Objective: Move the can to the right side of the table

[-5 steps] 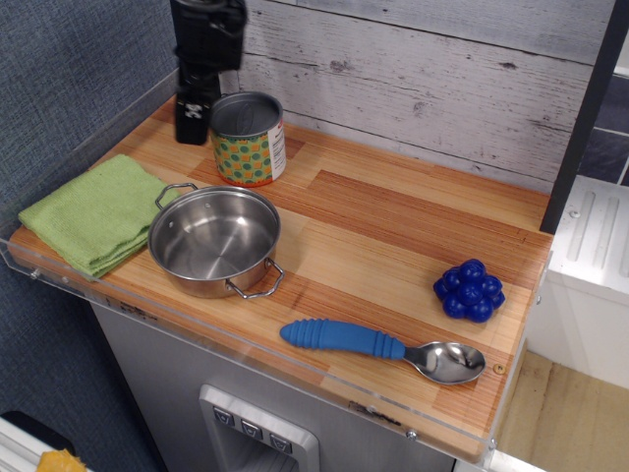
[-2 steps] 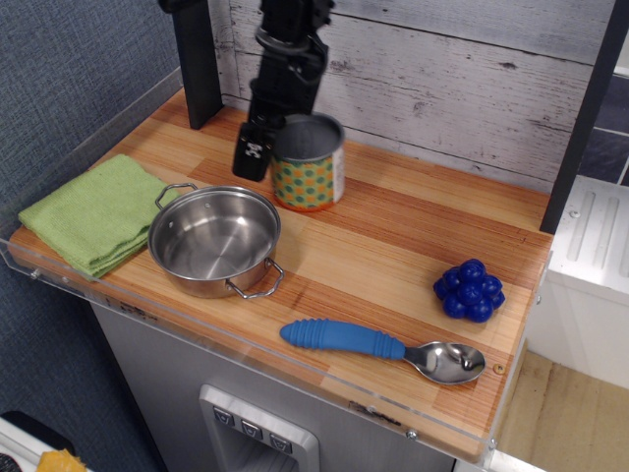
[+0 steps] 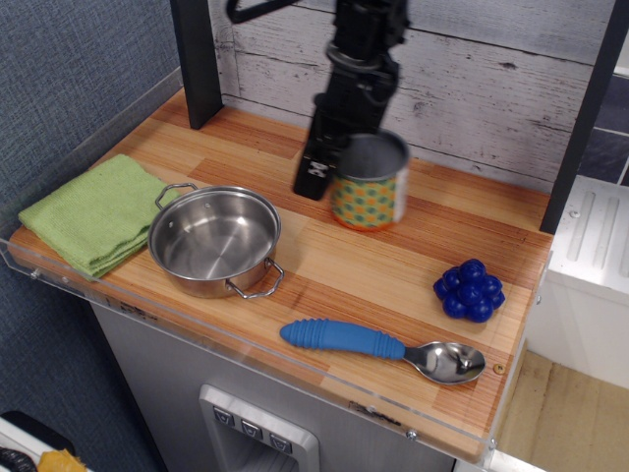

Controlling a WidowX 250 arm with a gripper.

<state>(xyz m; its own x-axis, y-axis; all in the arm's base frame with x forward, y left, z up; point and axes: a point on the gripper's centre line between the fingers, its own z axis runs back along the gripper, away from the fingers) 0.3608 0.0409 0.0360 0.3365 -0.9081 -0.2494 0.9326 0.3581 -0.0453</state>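
Observation:
The can (image 3: 371, 189) has a grey metal top and an orange-yellow label with green dots. It stands upright at the back middle of the striped wooden table (image 3: 393, 270). My gripper (image 3: 339, 169) comes down from above and is shut on the can's left rim. One black finger (image 3: 314, 169) shows outside the can's left wall; the other is hidden by the can. I cannot tell whether the can rests on the wood or hangs just above it.
A steel pot with two handles (image 3: 214, 241) sits front left, with a folded green cloth (image 3: 98, 211) left of it. A blue-handled spoon (image 3: 378, 344) lies near the front edge. A blue knobbly toy (image 3: 470, 290) sits at the right. A dark post (image 3: 197, 59) stands back left.
My gripper has carried the can to the right, from the back left corner near the post to the back middle of the table. Nothing else has moved.

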